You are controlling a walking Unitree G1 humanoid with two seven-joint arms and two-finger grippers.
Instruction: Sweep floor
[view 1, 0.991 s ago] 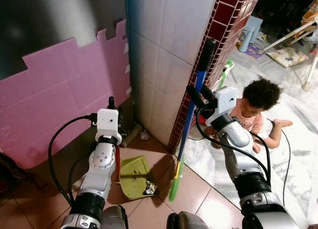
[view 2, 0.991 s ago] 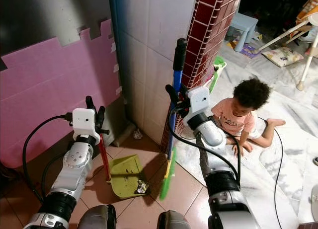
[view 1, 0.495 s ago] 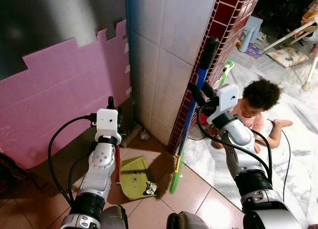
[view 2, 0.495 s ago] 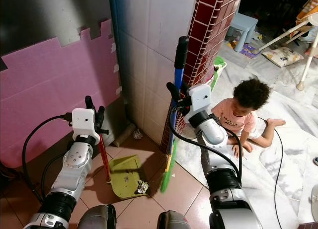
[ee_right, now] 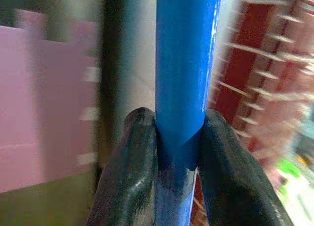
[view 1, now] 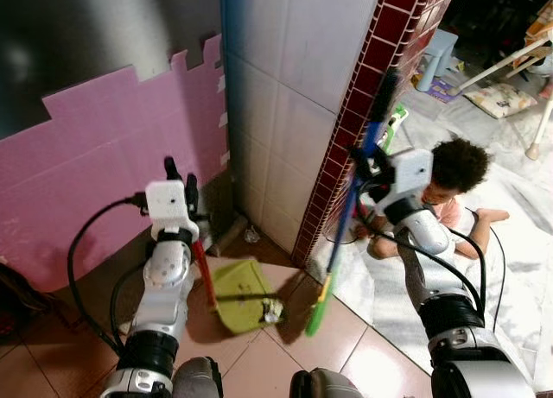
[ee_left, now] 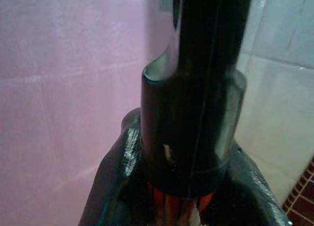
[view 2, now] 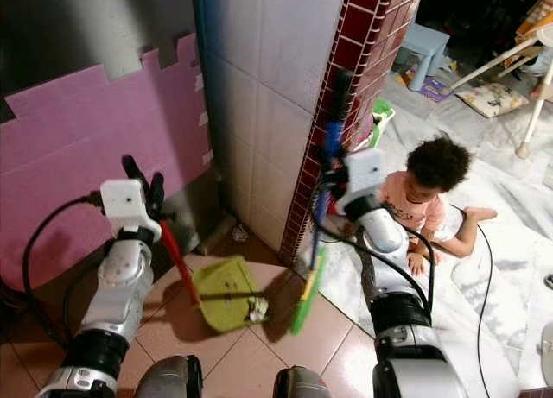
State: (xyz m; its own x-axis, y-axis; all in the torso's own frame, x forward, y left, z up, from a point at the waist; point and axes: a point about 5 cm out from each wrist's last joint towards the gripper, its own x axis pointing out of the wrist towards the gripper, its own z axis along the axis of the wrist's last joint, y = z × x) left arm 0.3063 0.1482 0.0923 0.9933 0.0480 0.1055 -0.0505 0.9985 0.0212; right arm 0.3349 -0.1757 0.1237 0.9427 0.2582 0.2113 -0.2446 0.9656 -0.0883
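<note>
My right gripper (view 1: 366, 162) is shut on the blue pole of a broom (view 1: 350, 210), whose green bristles (view 1: 318, 305) hang just over the tiled floor. The right wrist view has both fingers (ee_right: 140, 157) clamped around that blue pole (ee_right: 182, 88). My left gripper (view 1: 179, 175) is shut on the red handle (view 1: 204, 273) of a green dustpan (view 1: 243, 293), which sits tilted on the floor. A crumpled bit of rubbish (view 1: 275, 311) lies at the dustpan's edge beside the bristles. In the left wrist view the handle's black top (ee_left: 194, 113) fills the grip.
A white tiled wall (view 1: 285, 96) with a red brick corner (view 1: 363, 104) stands straight ahead, pink panelling (view 1: 95, 173) to the left. A child (view 1: 449, 191) sits on the marble floor just behind my right arm. A blue stool (view 1: 436, 53) and cushion (view 1: 499, 97) lie farther back.
The broom has swung right, its bristles shifting slightly right of the dustpan. My left arm has moved left and tilted the dustpan handle. The rubbish now rests at the pan's right edge.
</note>
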